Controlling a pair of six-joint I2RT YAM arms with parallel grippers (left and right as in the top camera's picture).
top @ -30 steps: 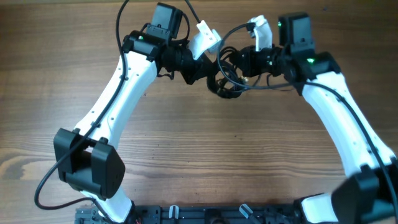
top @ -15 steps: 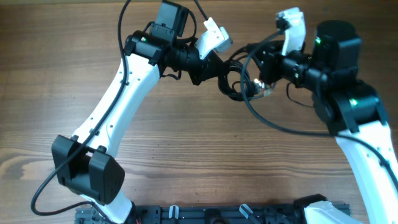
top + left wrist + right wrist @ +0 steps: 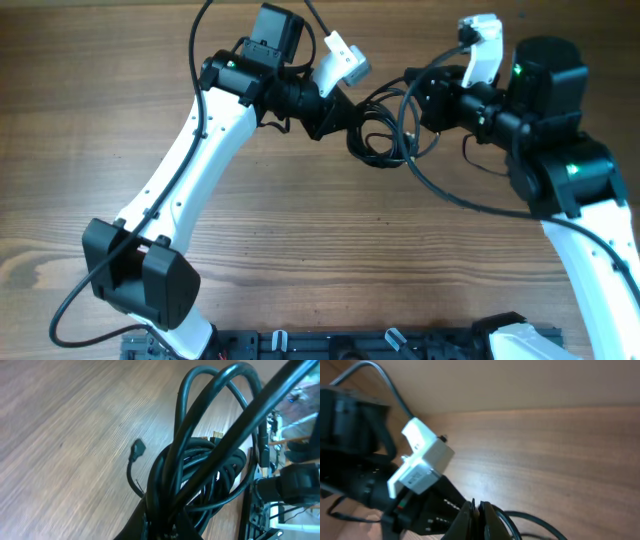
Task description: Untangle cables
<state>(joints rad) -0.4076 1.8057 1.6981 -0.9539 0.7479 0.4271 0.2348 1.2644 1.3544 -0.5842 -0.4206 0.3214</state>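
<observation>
Cables (image 3: pixel 382 140) sit as one dark, tangled bundle near the far edge of the table (image 3: pixel 300 250), caught between the tips of the two arms. The left gripper (image 3: pixel 347 118) comes at the bundle from the left. In the left wrist view its fingers are clamped on the base of the knot, with several loops rising out of them and crossing one another. A small plug end (image 3: pixel 137 449) dangles off a thin cord on the left side of the bundle, over the wood grain. The bundle is held clear of the table.

The right gripper (image 3: pixel 428 100) meets the tangle from the other side, just beside the left one. In the right wrist view its fingers are pressed together with only a sliver of light between them, and a black cord runs out right at their tips — pinched, as far as that view shows. From the right wrist camera its long cable sweeps toward the near side of the table in a wide arc and runs over the right arm.

A white camera housing (image 3: pixel 422 462) on the left wrist sits in the left part of the right wrist view, up and left of the pinched fingers.
</observation>
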